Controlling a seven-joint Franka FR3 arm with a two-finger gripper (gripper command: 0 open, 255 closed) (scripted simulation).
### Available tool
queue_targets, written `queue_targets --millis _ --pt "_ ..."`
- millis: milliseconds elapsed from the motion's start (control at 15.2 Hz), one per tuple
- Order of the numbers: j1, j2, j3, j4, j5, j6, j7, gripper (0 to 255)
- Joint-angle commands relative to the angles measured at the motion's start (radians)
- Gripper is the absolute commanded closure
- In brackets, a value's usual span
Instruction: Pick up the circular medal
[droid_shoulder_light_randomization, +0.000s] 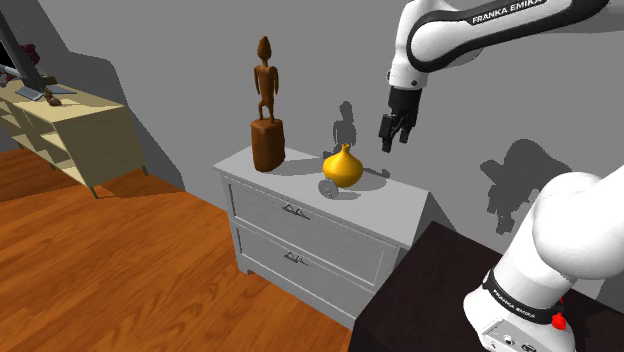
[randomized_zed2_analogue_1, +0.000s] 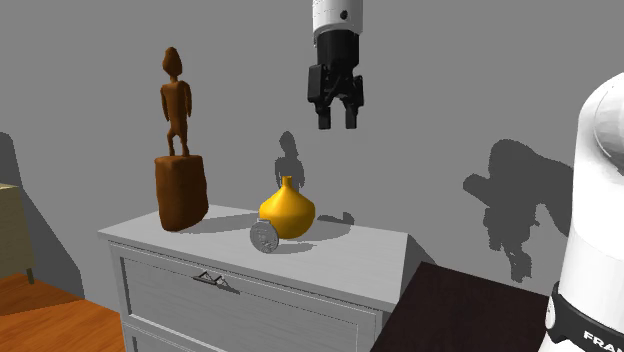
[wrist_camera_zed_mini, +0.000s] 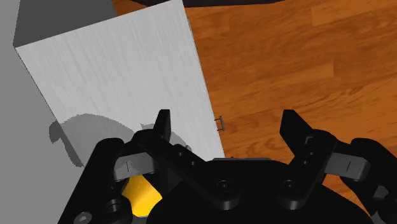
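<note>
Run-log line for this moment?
phase: pre-grasp | jaws: open, empty, above dresser | medal: upright on dresser, by yellow vase | grasp: not yet

A pale grey chest of drawers (droid_shoulder_light_randomization: 300, 176) stands on a wooden floor (droid_shoulder_light_randomization: 120, 262), with its back to a grey wall. Its front has two drawers, and each has a small handle (droid_shoulder_light_randomization: 294, 211). Three things are on its flat top. A brown carved figure (droid_shoulder_light_randomization: 266, 110) stands upright on its block near the shoulder view's left end. A yellow vase (droid_shoulder_light_randomization: 343, 167) with a narrow neck stands near the middle. A small grey circular medal (randomized_zed2_analogue_1: 264, 237) stands on its edge just in front of the vase and seems to touch it.
</note>
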Motion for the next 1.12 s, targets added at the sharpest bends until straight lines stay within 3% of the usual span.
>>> queue_targets --millis 0,528,1056 --pt "0.005 0.077 -0.020 0.015 0.000 0.068 -0.035 0" --pt "0.028 0.389 -0.068 0.128 0.054 0.274 -0.171 0" --pt "0.021 0.711 -0.065 0.328 0.156 0.397 -0.318 0"
